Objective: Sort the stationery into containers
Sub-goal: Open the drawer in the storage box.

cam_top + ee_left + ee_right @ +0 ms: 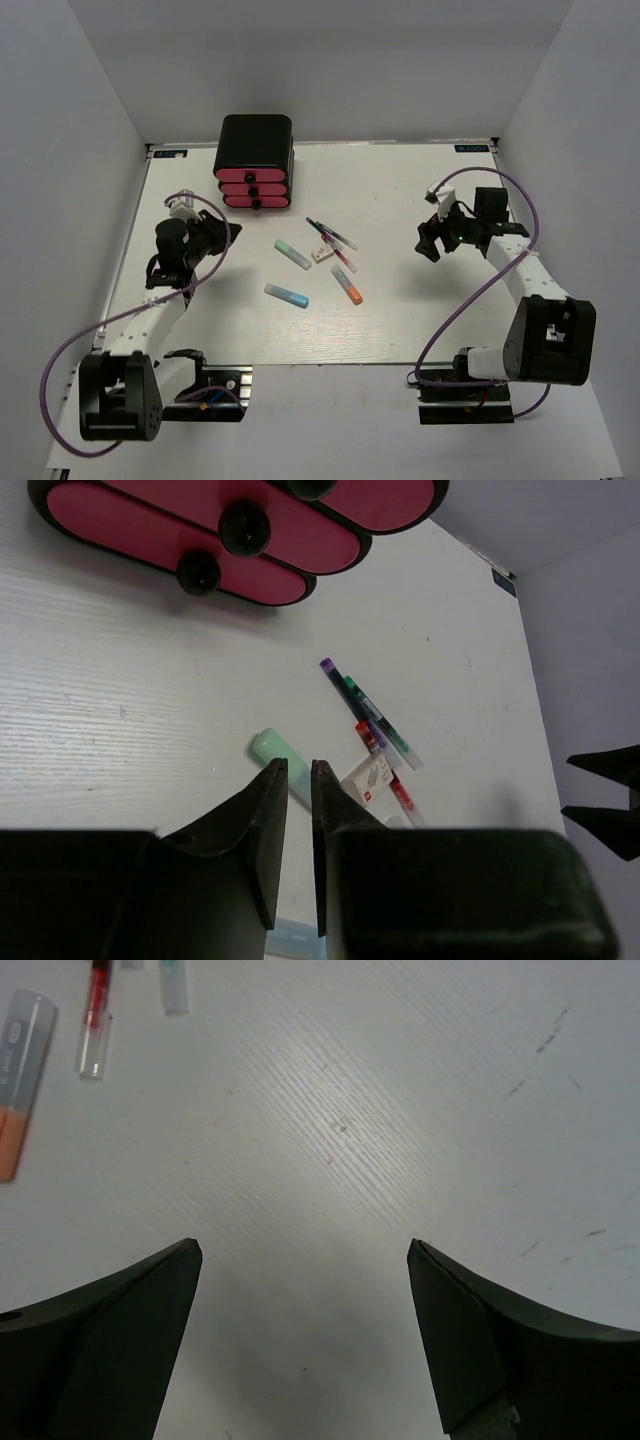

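Hovering above the left part of the table [400,320], the left gripper [212,238] has its fingers pressed nearly together with nothing between them, well apart from any item. Behind it the black cabinet [256,140] stands at the far edge, its three pink drawers [255,190] all pushed in, knobs [244,528] facing the arms. The stationery lies loose mid-table: a teal tube [292,253], a light-blue tube [286,295] nearer the arms, a white block [321,254], thin pens [330,235] and the orange-ended marker [347,285]. Further right, the right gripper [430,245] hangs with its fingers spread wide and empty over bare table. Nothing looks sorted yet, so the work seems at its start. The next move likely calls for pulling a drawer open by its knob, or a careful pinch on one small item.
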`<act>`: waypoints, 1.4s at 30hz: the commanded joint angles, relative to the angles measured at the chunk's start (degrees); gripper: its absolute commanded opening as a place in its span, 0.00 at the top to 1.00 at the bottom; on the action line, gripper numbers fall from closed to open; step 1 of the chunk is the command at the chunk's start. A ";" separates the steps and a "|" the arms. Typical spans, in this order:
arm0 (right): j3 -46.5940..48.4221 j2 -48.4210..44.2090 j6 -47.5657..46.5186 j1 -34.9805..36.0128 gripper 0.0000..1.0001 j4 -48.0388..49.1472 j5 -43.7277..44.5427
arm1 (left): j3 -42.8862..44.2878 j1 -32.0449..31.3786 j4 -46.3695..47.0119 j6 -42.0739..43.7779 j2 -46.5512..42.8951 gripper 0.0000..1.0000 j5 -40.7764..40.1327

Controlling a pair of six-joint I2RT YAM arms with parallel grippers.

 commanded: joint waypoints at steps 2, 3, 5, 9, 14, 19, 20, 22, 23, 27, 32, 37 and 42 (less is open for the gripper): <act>0.99 0.68 -4.67 0.40 0.19 -2.76 -9.23 | 3.25 -0.19 9.79 -0.86 8.98 0.64 4.21; 0.55 0.42 -4.41 0.48 0.27 -1.45 -9.84 | 5.26 -0.19 11.63 -0.86 11.02 0.59 4.84; -0.16 0.94 -4.58 0.75 0.58 -0.13 -11.42 | 8.08 -0.19 12.26 0.18 14.98 0.46 6.24; 0.45 2.52 -3.44 1.19 0.58 1.99 -13.01 | 18.71 0.34 9.46 3.97 26.41 0.33 8.09; 3.53 5.60 -2.73 1.71 0.44 1.90 -12.40 | 27.59 -0.18 6.38 7.22 33.54 0.30 9.15; 5.46 7.79 -2.65 1.72 0.43 2.16 -11.60 | 31.55 -0.19 3.48 8.55 36.88 0.30 8.45; 5.81 8.49 -2.47 1.72 0.43 2.34 -11.60 | 32.08 -0.19 3.48 9.24 37.41 0.31 8.45; 6.34 8.94 -1.86 1.72 0.43 2.52 -11.43 | 32.79 -0.19 2.95 9.78 38.29 0.31 7.92; 6.34 9.29 -1.68 1.72 0.43 3.04 -11.43 | 33.31 -0.19 2.95 9.78 38.90 0.32 7.92; 6.52 9.91 -1.77 1.63 0.43 3.22 -11.08 | 34.46 -0.19 2.95 10.82 40.13 0.35 7.39; 6.08 10.08 -2.12 3.28 0.43 3.22 -10.37 | 35.60 -0.19 2.33 10.83 40.66 0.37 6.78; 5.55 9.99 -2.21 3.47 0.42 2.96 -10.11 | 34.99 -0.19 2.86 9.69 40.66 0.37 6.25; 5.29 9.91 -2.21 3.82 0.42 3.04 -10.02 | 34.37 -0.19 4.08 8.55 40.66 0.32 5.55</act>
